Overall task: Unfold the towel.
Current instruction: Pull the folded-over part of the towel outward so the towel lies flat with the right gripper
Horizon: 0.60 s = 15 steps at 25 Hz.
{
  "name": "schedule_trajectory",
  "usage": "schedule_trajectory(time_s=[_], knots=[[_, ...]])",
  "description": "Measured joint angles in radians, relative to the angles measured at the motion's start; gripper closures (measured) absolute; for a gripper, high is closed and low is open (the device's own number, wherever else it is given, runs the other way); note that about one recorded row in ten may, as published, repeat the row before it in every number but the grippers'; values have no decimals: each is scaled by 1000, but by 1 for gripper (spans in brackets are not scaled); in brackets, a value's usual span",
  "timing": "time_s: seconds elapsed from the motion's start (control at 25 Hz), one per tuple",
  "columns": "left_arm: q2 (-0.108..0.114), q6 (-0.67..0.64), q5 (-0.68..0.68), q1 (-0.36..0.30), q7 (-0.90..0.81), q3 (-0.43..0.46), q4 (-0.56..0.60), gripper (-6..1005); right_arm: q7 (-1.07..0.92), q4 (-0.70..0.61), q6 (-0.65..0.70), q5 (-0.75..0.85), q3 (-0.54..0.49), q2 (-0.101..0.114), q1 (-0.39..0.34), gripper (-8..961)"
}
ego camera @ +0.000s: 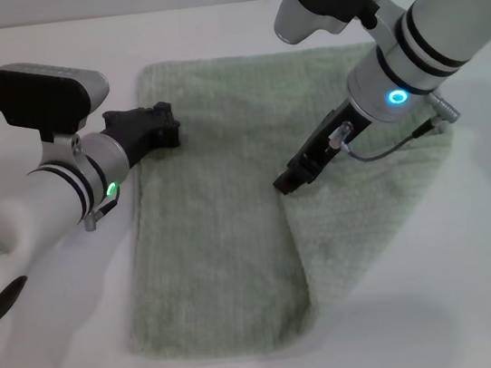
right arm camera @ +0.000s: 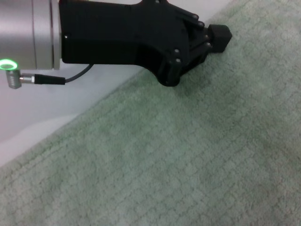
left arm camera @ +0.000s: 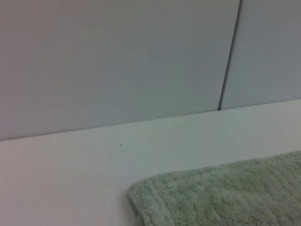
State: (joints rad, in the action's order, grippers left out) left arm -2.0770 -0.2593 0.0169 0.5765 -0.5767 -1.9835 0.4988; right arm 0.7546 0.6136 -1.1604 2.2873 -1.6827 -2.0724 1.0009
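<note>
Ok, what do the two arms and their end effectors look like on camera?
Both arms are white tubes with black bands and silver wrist collars. The left end effector and right end effector are black. The left wrist has a green ring light, the right a blue one. A thin grey cable loops by the right wrist.

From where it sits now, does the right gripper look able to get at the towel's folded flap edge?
Probably yes. The right gripper is right over the flap's edge on the towel, nothing between them. The left gripper sits off at the towel's far left edge, out of the way.
</note>
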Motion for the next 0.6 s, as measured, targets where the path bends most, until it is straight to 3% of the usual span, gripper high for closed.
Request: schedule_trajectory(time_s=[0.48, 0.6], knots=[[0, 0, 0, 0, 0, 0, 4, 1001, -22, 0, 5, 10, 6, 1, 9, 754], [0, 0, 0, 0, 0, 0, 4, 1001, -22, -2, 5, 11, 6, 1, 9, 755]])
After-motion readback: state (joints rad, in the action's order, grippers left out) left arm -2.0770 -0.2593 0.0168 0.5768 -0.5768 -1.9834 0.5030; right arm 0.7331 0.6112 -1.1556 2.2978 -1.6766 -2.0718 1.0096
